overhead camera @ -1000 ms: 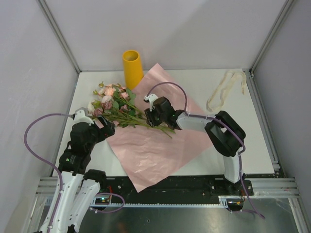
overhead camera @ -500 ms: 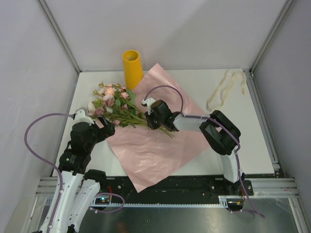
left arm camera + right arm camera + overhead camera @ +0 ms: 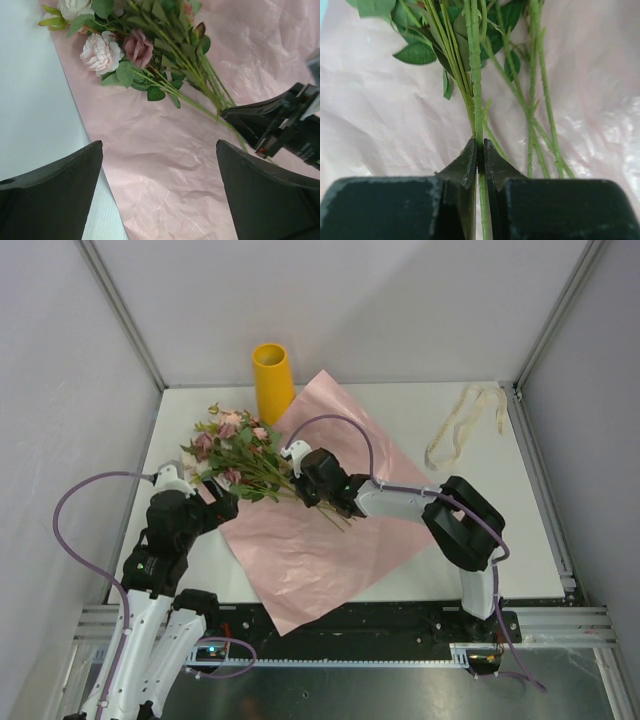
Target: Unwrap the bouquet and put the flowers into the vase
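Top view: flowers [image 3: 235, 448] lie just in front of the vase [image 3: 272, 380], blooms nearest it, stems running away to my right gripper [image 3: 303, 487]; my left gripper [image 3: 218, 502] sits farther from the vase.
Left wrist: my fingers [image 3: 57, 192] spread wide, holding nothing.
Right wrist: jaws pinched on more than one stem [image 3: 474, 75], which run straight ahead.

A cream ribbon [image 3: 450, 430] lies on the white table [image 3: 520, 540], far right.

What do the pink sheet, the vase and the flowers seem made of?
Sheet: thin paper, faintly glossy; fine crinkles and creases.
Vase: smooth, even yellow-orange, perhaps plastic or glazed ceramic.
Flowers: uniform green stems and neat petals, possibly artificial; cannot be sure.
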Robot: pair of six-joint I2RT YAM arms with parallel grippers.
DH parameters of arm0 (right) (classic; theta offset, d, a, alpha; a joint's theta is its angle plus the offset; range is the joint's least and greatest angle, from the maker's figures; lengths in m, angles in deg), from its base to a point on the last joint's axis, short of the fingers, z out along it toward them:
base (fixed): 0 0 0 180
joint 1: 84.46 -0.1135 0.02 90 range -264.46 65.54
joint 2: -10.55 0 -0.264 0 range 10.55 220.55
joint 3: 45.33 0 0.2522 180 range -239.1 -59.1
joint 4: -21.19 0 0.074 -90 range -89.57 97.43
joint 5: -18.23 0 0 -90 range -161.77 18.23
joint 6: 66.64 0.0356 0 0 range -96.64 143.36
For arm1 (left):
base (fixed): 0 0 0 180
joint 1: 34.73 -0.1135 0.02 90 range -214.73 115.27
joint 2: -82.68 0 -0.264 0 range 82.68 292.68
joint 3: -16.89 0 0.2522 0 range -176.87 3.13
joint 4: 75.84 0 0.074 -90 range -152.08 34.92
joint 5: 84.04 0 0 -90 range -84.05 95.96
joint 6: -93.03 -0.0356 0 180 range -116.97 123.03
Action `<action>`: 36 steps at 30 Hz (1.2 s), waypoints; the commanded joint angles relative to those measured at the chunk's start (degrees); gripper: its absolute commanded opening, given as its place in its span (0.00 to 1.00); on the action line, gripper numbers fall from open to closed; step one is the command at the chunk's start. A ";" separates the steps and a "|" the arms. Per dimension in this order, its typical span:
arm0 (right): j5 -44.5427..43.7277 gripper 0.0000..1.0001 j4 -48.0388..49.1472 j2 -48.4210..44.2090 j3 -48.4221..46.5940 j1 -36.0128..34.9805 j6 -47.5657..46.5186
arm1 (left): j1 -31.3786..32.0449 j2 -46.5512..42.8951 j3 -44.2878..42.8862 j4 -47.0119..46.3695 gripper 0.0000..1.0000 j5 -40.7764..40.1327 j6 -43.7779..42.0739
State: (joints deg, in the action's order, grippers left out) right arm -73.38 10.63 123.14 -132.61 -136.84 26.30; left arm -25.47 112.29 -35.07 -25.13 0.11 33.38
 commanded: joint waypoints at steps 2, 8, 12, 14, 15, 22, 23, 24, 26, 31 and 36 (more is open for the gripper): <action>-3.90 0.03 1.11 -6.84 -0.49 0.06 0.43 | 0.44 -1.15 0.41 -2.05 1.00 0.27 -1.00; -1.72 0.02 2.92 -7.97 1.05 -0.12 3.25 | 0.41 -1.76 0.52 -2.04 1.00 0.94 0.03; 1.48 0.02 2.94 -7.83 1.17 0.17 5.09 | 0.43 -1.09 0.57 -2.04 1.00 2.01 0.80; 3.31 0.00 3.45 -7.63 1.38 0.19 5.33 | 0.42 -1.01 0.73 -1.99 1.00 2.51 1.54; 3.51 0.00 3.99 -7.56 1.50 0.10 5.55 | 0.41 -1.02 0.79 -1.98 1.00 2.69 1.86; 6.80 0.01 5.52 -6.94 1.71 0.93 9.51 | 0.41 0.68 0.60 -2.03 1.00 5.22 3.50; 6.71 0.00 5.99 -6.77 1.89 0.73 9.70 | 0.41 0.88 0.63 -2.09 1.00 5.32 3.76; 6.27 0.00 6.36 -6.51 1.97 0.49 9.97 | 0.41 1.15 0.69 -2.20 1.00 6.15 4.11; 3.98 0.00 6.90 -6.31 2.04 0.10 11.12 | 0.41 1.75 0.91 -3.08 1.00 7.86 4.72; 2.48 0.00 9.74 -7.07 3.70 -0.61 11.80 | 0.38 5.00 1.39 -10.85 0.98 14.13 7.60; 2.79 0.00 13.63 -8.72 6.63 -1.38 11.45 | 0.35 11.85 2.52 -22.18 0.94 15.97 13.47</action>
State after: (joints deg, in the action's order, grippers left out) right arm -69.82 17.32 117.31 -127.72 -137.32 37.34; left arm -25.32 119.76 -33.84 -35.12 12.33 41.29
